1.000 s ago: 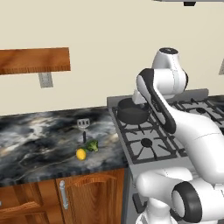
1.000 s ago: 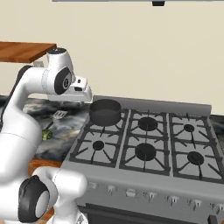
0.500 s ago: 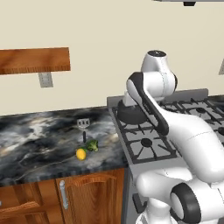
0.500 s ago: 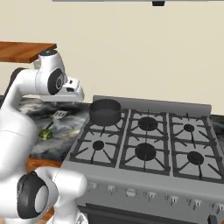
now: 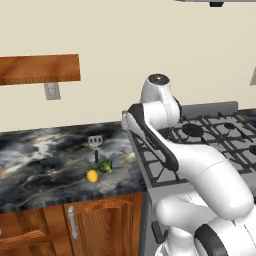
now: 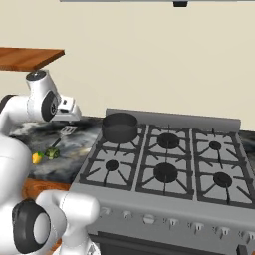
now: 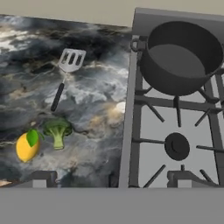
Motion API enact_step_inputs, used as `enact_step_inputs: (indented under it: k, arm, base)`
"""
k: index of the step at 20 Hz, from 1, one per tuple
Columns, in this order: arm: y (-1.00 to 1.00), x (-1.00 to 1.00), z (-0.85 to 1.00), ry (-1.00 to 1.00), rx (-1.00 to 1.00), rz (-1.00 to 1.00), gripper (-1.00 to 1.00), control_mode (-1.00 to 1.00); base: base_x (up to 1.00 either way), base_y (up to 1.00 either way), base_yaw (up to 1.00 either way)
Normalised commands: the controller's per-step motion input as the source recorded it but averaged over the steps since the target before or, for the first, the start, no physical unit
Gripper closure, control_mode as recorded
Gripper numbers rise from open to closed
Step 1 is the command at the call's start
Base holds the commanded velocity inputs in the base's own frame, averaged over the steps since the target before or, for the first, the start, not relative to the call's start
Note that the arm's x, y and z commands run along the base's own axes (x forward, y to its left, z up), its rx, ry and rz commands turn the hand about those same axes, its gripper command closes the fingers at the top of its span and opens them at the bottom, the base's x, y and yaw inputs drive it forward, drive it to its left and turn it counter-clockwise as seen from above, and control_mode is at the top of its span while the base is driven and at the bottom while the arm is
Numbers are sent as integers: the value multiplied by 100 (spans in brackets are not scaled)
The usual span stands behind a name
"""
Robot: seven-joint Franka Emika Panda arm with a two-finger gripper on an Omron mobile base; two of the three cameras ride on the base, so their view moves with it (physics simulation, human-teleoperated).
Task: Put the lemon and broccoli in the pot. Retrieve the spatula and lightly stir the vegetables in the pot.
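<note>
Your gripper [image 7: 111, 177] hangs high over the seam between the marble counter [image 7: 92, 94] and the stove [image 7: 175, 131], looking straight down. Its two finger tips [image 7: 43, 177] stand far apart at the bottom of the hand view, so the jaws are spread wide with nothing between them. In the right base view you see the hand [image 6: 67, 110] held up at the counter's end of the stove, well above the surface.

The lemon [image 7: 27, 145] lies on the counter near its front edge, bright yellow with a small green leaf on it. The broccoli [image 7: 57, 130] lies just beside it, on the stove side, floret toward the wall and stem toward the counter's front edge. From the hand view you cannot tell whether the two touch. In the left base view both sit close together near the counter's front edge: lemon [image 5: 92, 175], broccoli [image 5: 104, 165].

The spatula [image 7: 65, 74] lies flat on the counter behind the broccoli, slotted head toward the wall, black handle pointing at the floret. It is apart from both vegetables.

The pot [image 7: 181, 57] stands upright on the rear burner nearest the counter. Its inside shows bare dark metal. In the right base view the pot [image 6: 119, 127] occupies that same back corner grate.
</note>
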Motion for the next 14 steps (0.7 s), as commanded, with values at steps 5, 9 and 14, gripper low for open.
enact_step_inputs:
  k: [5, 9, 14]
  arm:
    - [58, 29, -50, 0, 0, 0, -100, -100]
    - [52, 35, -43, 0, -1, 0, -100, -100]
    - [44, 36, -43, 4, -1, 1, -100, -100]
  base:
    - [0, 0, 0]
    - [0, 0, 0]
    - [0, 0, 0]
